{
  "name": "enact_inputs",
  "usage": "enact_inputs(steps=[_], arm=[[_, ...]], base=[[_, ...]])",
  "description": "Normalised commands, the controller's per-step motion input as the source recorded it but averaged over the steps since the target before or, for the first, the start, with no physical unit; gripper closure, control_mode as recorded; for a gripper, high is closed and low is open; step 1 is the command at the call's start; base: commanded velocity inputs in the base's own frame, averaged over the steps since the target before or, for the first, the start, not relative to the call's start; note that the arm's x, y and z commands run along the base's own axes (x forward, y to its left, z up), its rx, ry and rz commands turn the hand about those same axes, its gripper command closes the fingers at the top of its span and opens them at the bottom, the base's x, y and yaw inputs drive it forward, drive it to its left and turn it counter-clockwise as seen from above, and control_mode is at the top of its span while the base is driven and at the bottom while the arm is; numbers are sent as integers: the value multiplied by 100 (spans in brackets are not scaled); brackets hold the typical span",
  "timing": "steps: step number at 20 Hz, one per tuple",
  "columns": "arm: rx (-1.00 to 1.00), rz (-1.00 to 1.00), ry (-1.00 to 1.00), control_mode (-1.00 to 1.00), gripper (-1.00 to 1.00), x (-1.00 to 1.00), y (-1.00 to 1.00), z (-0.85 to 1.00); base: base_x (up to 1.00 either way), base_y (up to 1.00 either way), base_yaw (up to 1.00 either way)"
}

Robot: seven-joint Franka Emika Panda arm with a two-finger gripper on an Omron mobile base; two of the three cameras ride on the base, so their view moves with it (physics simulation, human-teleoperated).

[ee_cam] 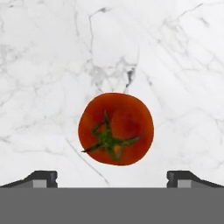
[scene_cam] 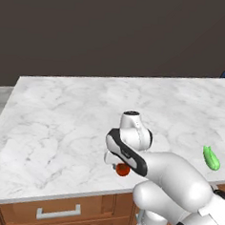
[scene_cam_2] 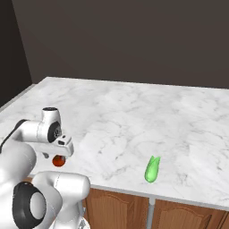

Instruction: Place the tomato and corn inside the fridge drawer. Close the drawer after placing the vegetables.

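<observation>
My gripper (ee_cam: 112, 177) hangs right over the tomato (ee_cam: 116, 128). I look straight down at it. It is round and red, with a little green star stem on top. It sits on the white marble counter (ee_cam: 48, 65). My two dark fingertips (ee_cam: 41, 178) are spread wide apart, one on each side. The tomato lies in the gap between them, a bit ahead of the tips. I am not touching it. Nothing is pinched.

From the left base view, my hand (scene_cam: 114, 158) points down at the counter (scene_cam: 61, 120), near the front edge. The tomato (scene_cam: 123, 170) peeks out red just under my hand. My white arm bends over it.

From the right base view, the tomato (scene_cam_2: 58, 161) is a small red ball under my hand (scene_cam_2: 56, 154), close to the front edge of the counter (scene_cam_2: 134, 112).

The corn (scene_cam_2: 152, 169) is green, still in its husk. It lies on its side on the counter, well apart from the tomato, off to my right. In the left base view the corn (scene_cam: 211, 158) is near the right edge of the picture.

Under the counter there are brown wooden cabinets (scene_cam: 54, 212). One has a grey bar handle (scene_cam: 58, 212).
</observation>
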Motion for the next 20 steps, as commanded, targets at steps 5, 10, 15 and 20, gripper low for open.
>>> enact_inputs(steps=[5, 10, 15, 20], arm=[[-4, 0, 0, -100, -100, 0, -2, -37], [-1, 0, 0, -100, -100, 9, 0, -23], [0, 0, 0, -100, -100, 27, 0, -5], [0, 0, 0, -100, -100, 17, 0, -8]], base=[[0, 0, 0], [0, 0, 0], [0, 0, 0], [0, 0, 0]])
